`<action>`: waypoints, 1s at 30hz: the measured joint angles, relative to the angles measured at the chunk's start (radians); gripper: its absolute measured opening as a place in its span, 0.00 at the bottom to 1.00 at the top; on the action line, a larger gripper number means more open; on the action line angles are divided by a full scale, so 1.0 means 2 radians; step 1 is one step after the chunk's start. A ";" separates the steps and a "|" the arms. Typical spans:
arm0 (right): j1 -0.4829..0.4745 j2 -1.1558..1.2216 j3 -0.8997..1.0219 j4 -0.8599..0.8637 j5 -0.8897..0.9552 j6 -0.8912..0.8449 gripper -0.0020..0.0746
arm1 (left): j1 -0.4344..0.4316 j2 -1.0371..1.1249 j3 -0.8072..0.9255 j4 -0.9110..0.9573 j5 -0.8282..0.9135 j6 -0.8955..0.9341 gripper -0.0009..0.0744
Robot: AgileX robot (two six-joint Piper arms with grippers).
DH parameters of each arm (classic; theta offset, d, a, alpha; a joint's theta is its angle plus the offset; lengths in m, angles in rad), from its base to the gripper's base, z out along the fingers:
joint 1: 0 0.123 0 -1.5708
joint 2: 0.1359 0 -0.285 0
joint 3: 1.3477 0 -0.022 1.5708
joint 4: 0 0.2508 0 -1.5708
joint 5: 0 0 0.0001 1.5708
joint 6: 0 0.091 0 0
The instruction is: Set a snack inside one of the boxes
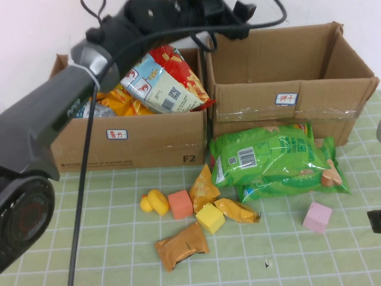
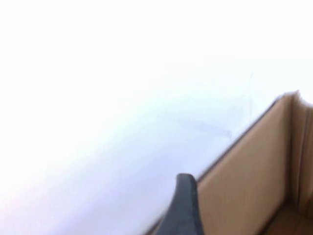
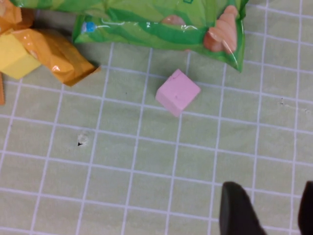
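Snack bag (image 1: 165, 80), the red-and-white one, sits on top of the heap in my left box (image 1: 128, 143), tilted, its corner poking over the inner wall. Under it I see yellow and orange packets filling that box. My left arm stretches up across the left side of the high view, and the left gripper (image 1: 241, 12) is up at the back, above the gap where the two boxes meet. From the left wrist camera only one dark fingertip (image 2: 183, 205) shows against a cardboard wall and white background, but that claw is apart.

Right box (image 1: 286, 98) stands just beside the left one, both with small white labels on the front. In front of it lie two green bags (image 1: 274, 161), overlapping. On the green grid mat (image 1: 119, 250) there are a yellow duck (image 1: 155, 202), an orange cube (image 1: 180, 204), a yellow cube (image 1: 210, 217), small orange packets (image 1: 204, 187) and a brown packet (image 1: 181, 245).

Pink cube (image 3: 178, 92) rests alone near the green bags. My right gripper (image 3: 266, 210) hovers high over bare mat close to it, fingers apart, holding nothing.
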 joint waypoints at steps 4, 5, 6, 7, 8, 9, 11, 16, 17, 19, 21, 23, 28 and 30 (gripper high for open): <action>0.000 0.000 0.000 0.000 0.001 -0.004 0.38 | 0.000 -0.007 -0.030 0.001 0.026 0.013 0.64; 0.000 0.000 0.000 -0.001 0.004 -0.005 0.38 | 0.000 -0.012 -0.033 0.009 0.036 0.016 0.58; 0.000 0.000 0.000 -0.002 0.006 -0.007 0.38 | 0.000 -0.019 -0.036 0.023 0.046 0.017 0.51; 0.000 0.000 0.000 -0.006 0.010 -0.008 0.38 | 0.000 -0.027 -0.039 0.042 0.058 0.017 0.44; 0.000 0.000 0.000 -0.010 0.012 -0.010 0.38 | 0.000 -0.038 -0.039 0.072 0.072 0.017 0.35; 0.000 -0.001 0.000 -0.017 0.014 -0.009 0.38 | 0.000 -0.051 -0.039 0.110 0.091 0.009 0.25; 0.000 -0.006 0.001 -0.035 0.019 -0.011 0.38 | 0.000 -0.077 -0.039 0.188 0.135 -0.032 0.11; 0.000 -0.048 0.001 -0.069 0.028 -0.032 0.38 | 0.000 -0.144 -0.043 0.392 0.291 -0.209 0.03; 0.000 -0.060 0.002 -0.070 0.029 -0.040 0.38 | 0.000 -0.157 -0.044 0.422 0.329 -0.234 0.02; 0.000 -0.084 0.003 -0.070 0.029 -0.053 0.38 | 0.000 -0.176 -0.044 0.464 0.388 -0.261 0.02; 0.000 -0.111 0.007 -0.065 0.029 -0.064 0.38 | 0.000 -0.196 -0.044 0.495 0.459 -0.279 0.01; 0.000 -0.146 0.020 -0.058 0.025 -0.068 0.38 | 0.000 -0.212 -0.044 0.508 0.485 -0.299 0.01; 0.000 -0.247 0.093 -0.032 -0.031 -0.070 0.18 | 0.000 -0.283 -0.004 0.492 0.496 -0.322 0.01; 0.000 -0.287 0.133 -0.026 -0.057 -0.065 0.09 | 0.000 -0.324 0.029 0.481 0.496 -0.322 0.01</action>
